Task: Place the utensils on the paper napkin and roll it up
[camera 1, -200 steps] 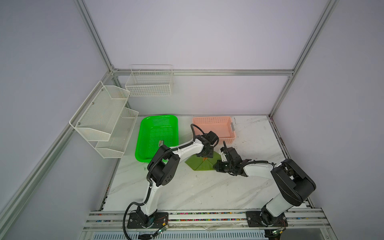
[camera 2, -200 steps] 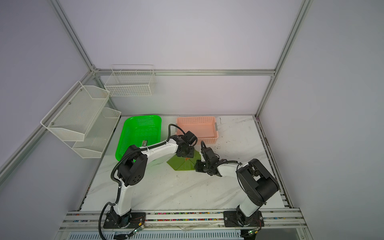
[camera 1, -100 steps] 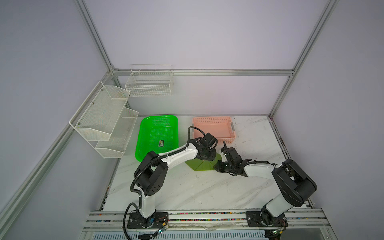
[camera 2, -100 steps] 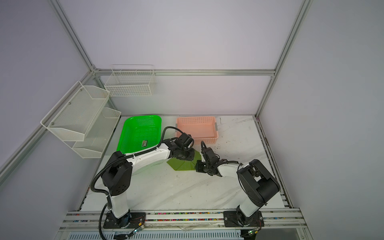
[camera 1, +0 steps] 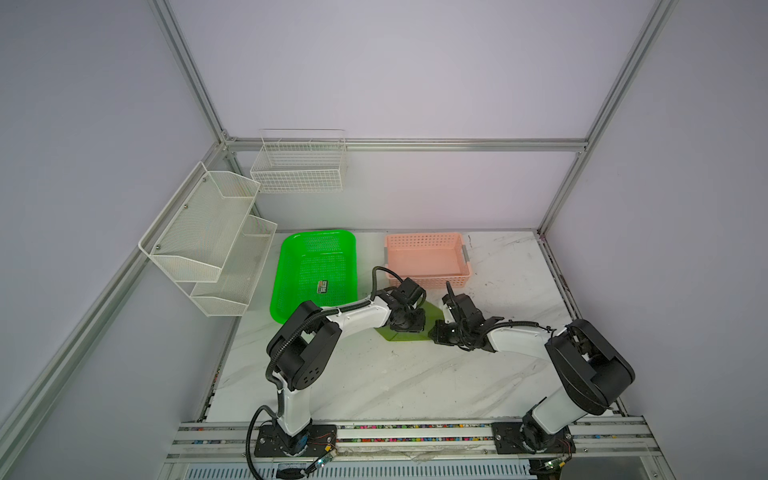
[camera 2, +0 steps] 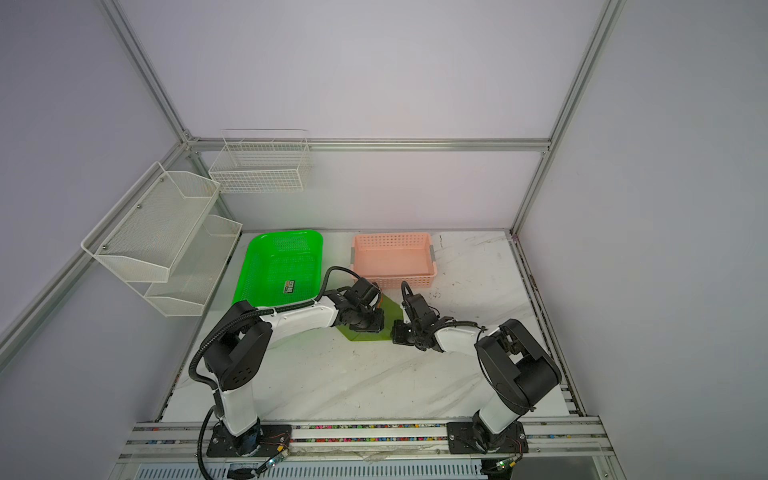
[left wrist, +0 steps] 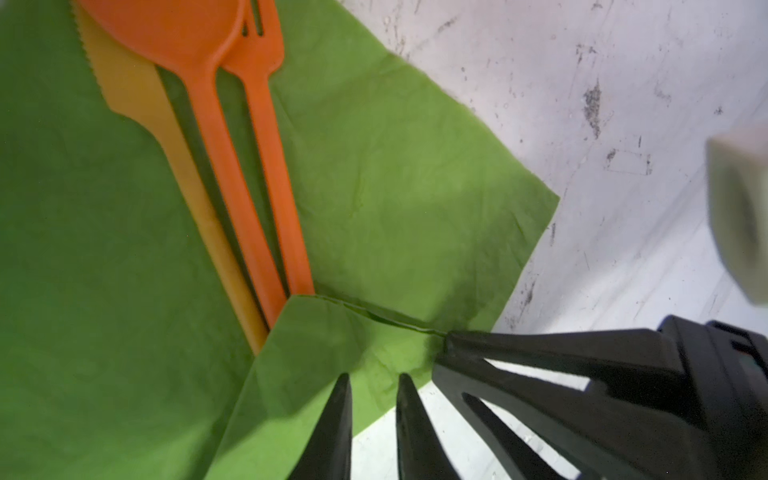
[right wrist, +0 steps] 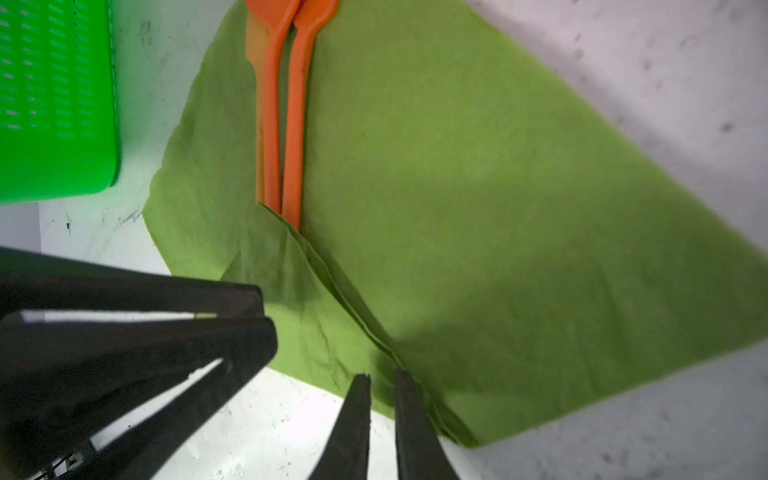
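Green napkin on table, just in front of basket. Three utensils side by side on napkin, handle ends under folded corner. Tools: right gripper slightly open at fold edge; left gripper nearly closed, moving above flap.

Handle ends of the utensils hidden beneath a folded corner of the paper napkin; heads cropped at the edge.

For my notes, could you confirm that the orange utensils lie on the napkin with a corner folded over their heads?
Not quite: the folded corner of the napkin covers the handle ends of the utensils, not their heads; the left wrist view shows it.
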Action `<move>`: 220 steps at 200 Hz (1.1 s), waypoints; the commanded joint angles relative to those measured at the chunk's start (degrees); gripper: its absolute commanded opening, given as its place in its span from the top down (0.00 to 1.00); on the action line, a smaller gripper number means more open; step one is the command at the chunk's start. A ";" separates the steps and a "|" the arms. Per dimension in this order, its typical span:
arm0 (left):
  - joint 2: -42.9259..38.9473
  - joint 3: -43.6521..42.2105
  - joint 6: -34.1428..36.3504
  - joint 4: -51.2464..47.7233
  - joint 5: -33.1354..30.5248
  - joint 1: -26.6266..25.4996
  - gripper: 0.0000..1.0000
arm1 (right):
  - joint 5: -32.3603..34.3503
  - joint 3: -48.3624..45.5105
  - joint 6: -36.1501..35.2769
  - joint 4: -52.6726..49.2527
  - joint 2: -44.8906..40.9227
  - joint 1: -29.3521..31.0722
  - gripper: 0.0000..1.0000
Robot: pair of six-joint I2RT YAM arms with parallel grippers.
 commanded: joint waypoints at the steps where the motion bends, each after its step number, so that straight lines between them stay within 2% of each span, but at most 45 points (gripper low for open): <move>1: 0.05 -2.89 -0.27 3.72 0.84 1.02 0.80 | 1.00 0.66 0.77 -2.25 -1.66 0.14 0.83; 90: 1.52 -5.00 -0.20 6.80 2.00 2.31 0.81 | 0.91 3.01 0.97 -4.78 -2.46 0.19 0.83; 111: 1.54 -5.20 -0.04 6.80 2.03 2.48 0.82 | 1.38 5.71 0.32 -8.27 -5.31 0.15 0.73; 128: 1.46 -5.32 0.04 6.76 1.92 2.57 0.82 | 6.60 7.47 1.85 -11.49 -9.25 -0.69 0.60; 141: 1.33 -5.50 0.07 6.79 1.92 2.62 0.82 | 8.17 8.39 1.30 -13.35 -11.34 -3.21 0.54; 176: 1.10 -5.87 0.07 7.02 2.00 2.67 0.82 | 7.85 8.69 -1.82 -15.69 -9.36 -11.39 0.50; 220: 0.69 -6.18 -0.35 7.95 2.23 2.66 0.83 | 5.48 8.52 -4.53 -14.58 -2.95 -12.33 0.49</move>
